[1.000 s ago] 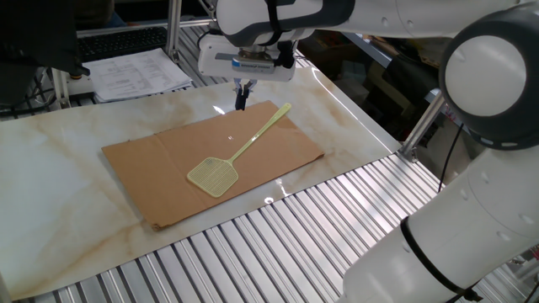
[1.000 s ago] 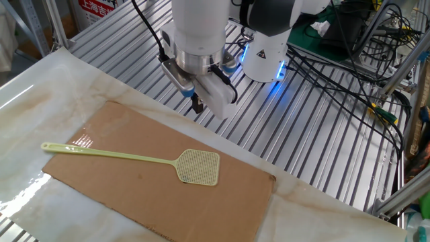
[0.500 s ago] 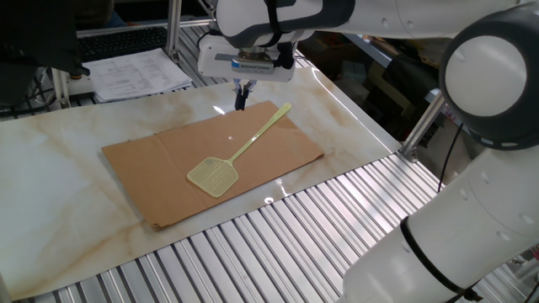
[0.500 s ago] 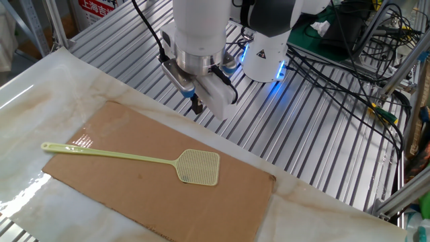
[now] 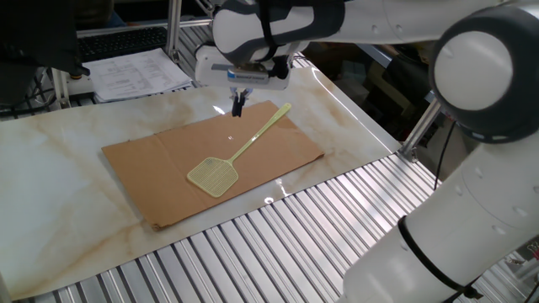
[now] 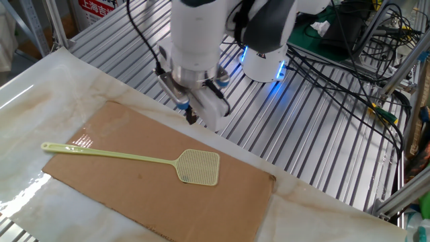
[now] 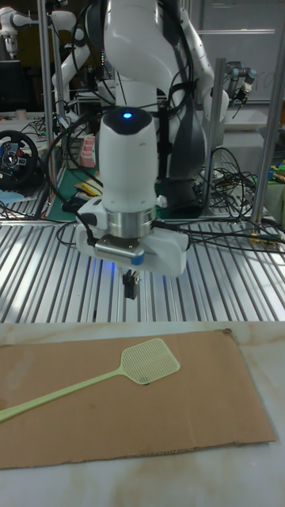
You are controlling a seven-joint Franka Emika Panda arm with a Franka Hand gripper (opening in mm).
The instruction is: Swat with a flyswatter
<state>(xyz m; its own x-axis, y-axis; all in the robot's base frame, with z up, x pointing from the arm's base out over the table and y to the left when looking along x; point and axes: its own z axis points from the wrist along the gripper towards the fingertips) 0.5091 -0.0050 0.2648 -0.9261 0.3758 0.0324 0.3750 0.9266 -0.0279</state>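
Lying flat, flyswatter (image 6: 134, 159), head (image 6: 199, 167) toward robot

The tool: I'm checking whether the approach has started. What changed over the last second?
The tool shifted slightly downward above the cardboard sheet, toward the flyswatter, and the wrist tilted a little. It took hold of nothing; its fingers look closed and empty. The flyswatter lies flat on the sheet exactly as before.

Below gripper (image 6: 191, 115): open air down to the flyswatter on the cardboard sheet (image 6: 121, 138), nothing between.
Beneath gripper: flyswatter (image 6: 161, 161) lies flat, well apart.
Around sheet: bare counter (image 5: 50, 160), no upright obstacles.
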